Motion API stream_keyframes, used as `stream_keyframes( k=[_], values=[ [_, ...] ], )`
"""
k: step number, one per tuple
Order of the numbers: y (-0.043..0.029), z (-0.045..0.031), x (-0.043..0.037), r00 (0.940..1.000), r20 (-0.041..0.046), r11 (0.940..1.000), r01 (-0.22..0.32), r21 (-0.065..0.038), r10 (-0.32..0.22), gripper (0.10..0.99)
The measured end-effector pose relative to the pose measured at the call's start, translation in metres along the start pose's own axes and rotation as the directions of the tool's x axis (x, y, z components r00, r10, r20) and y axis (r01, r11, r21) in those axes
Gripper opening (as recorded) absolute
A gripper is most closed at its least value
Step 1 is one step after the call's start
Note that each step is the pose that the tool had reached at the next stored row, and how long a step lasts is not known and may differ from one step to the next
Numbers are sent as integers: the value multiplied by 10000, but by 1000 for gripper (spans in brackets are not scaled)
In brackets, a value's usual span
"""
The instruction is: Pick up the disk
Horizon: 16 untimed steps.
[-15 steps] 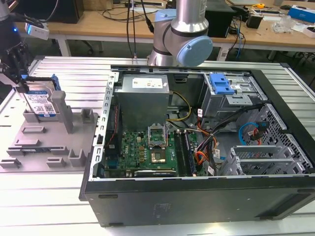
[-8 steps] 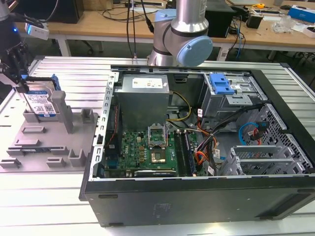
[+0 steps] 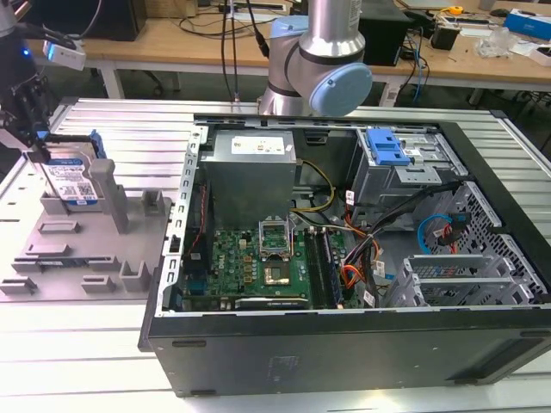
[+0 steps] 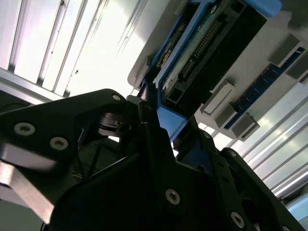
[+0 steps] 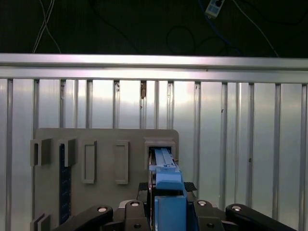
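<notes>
The disk (image 3: 74, 179) stands on edge in a slot of the grey fixture plate (image 3: 52, 249) at the exterior view's left; it is silver with a white-and-blue label and blue side rails. My gripper (image 3: 36, 142) comes down onto its near end from above. In the first wrist view the disk (image 5: 163, 161) shows edge-on, and my gripper (image 5: 167, 186) has a black pad flush against each side of the blue rail. In the second wrist view the disk's (image 4: 211, 43) connector end shows, with my gripper (image 4: 161, 120) shut around its blue rail. The disk still sits in its slot.
A tall grey post (image 3: 108, 185) rises right beside the disk. Small grey blocks (image 3: 153, 205) stand on the plate. The open computer case (image 3: 344, 353), with a blue bracket (image 3: 386, 146), takes the middle and right of the slatted metal table (image 3: 77, 344). The arm's base (image 3: 318, 60) stands behind it.
</notes>
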<state>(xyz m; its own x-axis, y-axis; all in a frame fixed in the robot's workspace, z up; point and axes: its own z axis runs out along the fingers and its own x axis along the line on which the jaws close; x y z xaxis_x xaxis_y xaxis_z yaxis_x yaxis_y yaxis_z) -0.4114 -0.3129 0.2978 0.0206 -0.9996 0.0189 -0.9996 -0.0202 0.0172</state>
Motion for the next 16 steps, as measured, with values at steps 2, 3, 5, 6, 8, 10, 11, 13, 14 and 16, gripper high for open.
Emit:
stream_keyframes(
  k=[2, 3, 5, 6, 8, 10, 11, 13, 14, 16],
  values=[
    [0, 0, 10, 10000, 9, 10000, -2, 0, 2, 369],
    [0, -1, 12, 10000, 21, 10000, -1, 0, 1, 369],
    [1, -23, 14, 10000, 48, 10000, 0, 2, 0, 369],
    [1, -61, 14, 10000, 60, 10000, 0, 2, 0, 369],
    [2, -132, 15, 10000, 81, 10000, 0, 2, 0, 369],
    [4, -211, 17, 10000, 98, 10000, 1, 1, -1, 369],
    [4, -249, 18, 9999, 105, 10000, 0, 2, 0, 369],
    [6, -373, 20, 9999, 124, 10000, 1, 2, -1, 369],
    [8, -429, 21, 9999, 133, 10000, 1, 2, -1, 369],
    [9, -535, 23, 9999, 147, 10000, 1, 2, -1, 369]
  ],
)
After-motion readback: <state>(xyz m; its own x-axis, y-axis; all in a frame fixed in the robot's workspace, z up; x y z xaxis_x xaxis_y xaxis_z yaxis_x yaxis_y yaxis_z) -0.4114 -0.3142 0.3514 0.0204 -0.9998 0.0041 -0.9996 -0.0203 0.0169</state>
